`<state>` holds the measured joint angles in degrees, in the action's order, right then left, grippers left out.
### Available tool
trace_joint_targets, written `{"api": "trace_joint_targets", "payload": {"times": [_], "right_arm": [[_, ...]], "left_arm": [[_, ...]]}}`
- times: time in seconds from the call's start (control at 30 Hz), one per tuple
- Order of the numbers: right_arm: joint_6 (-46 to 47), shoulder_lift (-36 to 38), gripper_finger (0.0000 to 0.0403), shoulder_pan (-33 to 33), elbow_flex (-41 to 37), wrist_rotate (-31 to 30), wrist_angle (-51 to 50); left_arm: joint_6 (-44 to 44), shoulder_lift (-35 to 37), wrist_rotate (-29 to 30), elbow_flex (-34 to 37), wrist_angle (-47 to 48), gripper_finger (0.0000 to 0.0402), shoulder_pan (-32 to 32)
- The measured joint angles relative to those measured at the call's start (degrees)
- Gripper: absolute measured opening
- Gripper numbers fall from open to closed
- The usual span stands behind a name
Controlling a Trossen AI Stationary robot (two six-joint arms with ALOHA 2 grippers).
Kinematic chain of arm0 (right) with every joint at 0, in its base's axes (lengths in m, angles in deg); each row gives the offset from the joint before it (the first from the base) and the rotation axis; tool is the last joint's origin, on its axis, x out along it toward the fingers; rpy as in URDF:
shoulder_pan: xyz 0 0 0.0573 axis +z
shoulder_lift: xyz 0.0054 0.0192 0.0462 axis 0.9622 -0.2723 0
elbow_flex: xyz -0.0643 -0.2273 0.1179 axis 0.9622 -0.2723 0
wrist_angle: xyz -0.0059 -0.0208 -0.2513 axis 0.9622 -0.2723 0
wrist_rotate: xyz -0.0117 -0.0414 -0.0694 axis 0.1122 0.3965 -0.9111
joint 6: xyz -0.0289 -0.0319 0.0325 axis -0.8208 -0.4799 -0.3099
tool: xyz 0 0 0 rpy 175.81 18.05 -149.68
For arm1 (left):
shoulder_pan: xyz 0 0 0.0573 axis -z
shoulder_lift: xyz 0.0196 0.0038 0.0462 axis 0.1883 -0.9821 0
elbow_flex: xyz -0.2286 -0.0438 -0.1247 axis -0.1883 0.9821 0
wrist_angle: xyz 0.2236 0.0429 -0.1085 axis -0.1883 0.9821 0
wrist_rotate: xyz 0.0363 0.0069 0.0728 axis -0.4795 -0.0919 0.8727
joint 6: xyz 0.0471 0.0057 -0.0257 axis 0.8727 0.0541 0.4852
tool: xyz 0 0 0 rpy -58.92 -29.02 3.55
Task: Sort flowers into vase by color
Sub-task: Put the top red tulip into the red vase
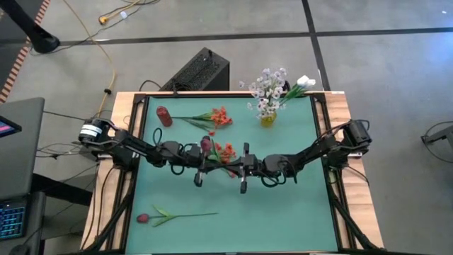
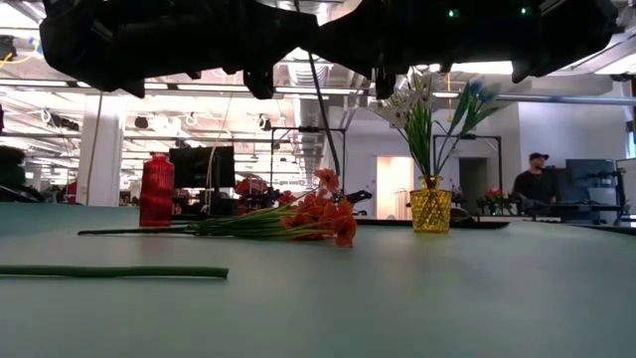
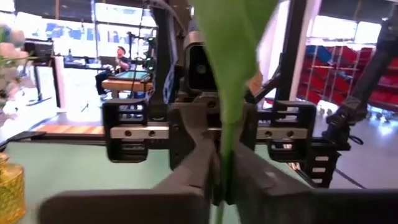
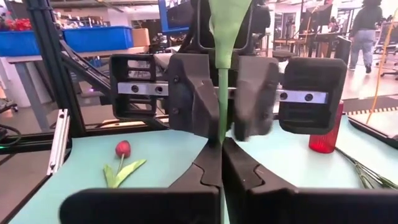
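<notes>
Both grippers meet mid-table, clamped on one flower stem (image 4: 222, 93): your left gripper (image 3: 221, 180) is pinched on it, right gripper (image 4: 221, 163) too. Its dark red bud (image 1: 206, 144) sits w/ the left. Risk: if both hold while the arms part, the stem bends or rips free. Red vase (image 1: 163, 116) is at the far left corner, yellow vase (image 1: 267, 119) at the far edge.

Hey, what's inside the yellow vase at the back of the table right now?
The yellow vase holds white small-blossom sprays and white buds on green stems. The stem ends inside the vase cannot be seen.
</notes>
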<state>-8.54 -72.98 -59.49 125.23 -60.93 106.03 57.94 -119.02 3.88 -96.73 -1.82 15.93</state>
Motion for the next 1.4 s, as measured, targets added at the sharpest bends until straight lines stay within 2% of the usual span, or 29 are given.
{"api": "trace_joint_targets", "payload": {"times": [0.33,0.47,0.6,0.67,0.8,1.0,1.1,1.27,1.4], "right_arm": [[0.6,0.0,0.0084,-0.6,0.2,0.1,-0.3],[0.0,0.0,0.0133,-0.7,1.0,0.8,-0.5],[-2.8,0.8,0.0194,-0.3,1.0,1.0,-2.3],[-3.7,1.9,0.0222,0.3,1.0,1.5,-5.2],[-3.9,4.8,0.0253,1.3,1.0,1.6,-11.5],[-3.9,6.3,0.026,1.4,1.0,1.6,-14.2],[-3.9,5.7,0.026,1.4,1.0,1.5,-14.0],[-2.0,5.5,0.026,1.4,1.0,1.4,-15.6],[-1.8,5.5,0.026,1.4,1.0,1.3,-15.9]], "left_arm": [[-0.4,0.6,0.2,0.0,0.6,0.0001,-0.7],[-1.0,4.0,0.1,0.0,4.8,0.0,-1.6],[0.0,11.7,1.4,0.0,14.6,0.0,-3.0],[1.6,17.4,4.7,0.0,21.4,0.0,-3.6],[5.2,29.2,15.5,0.1,35.6,0.0,-4.0],[10.0,43.2,37.1,0.0,51.0,0.0,-5.8],[10.9,48.4,45.3,0.0,57.2,0.0,-8.2],[11.0,54.8,52.1,0.0,63.6,0.0,-13.7],[11.0,58.4,52.9,0.0,65.5,0.0,-18.6]]}}
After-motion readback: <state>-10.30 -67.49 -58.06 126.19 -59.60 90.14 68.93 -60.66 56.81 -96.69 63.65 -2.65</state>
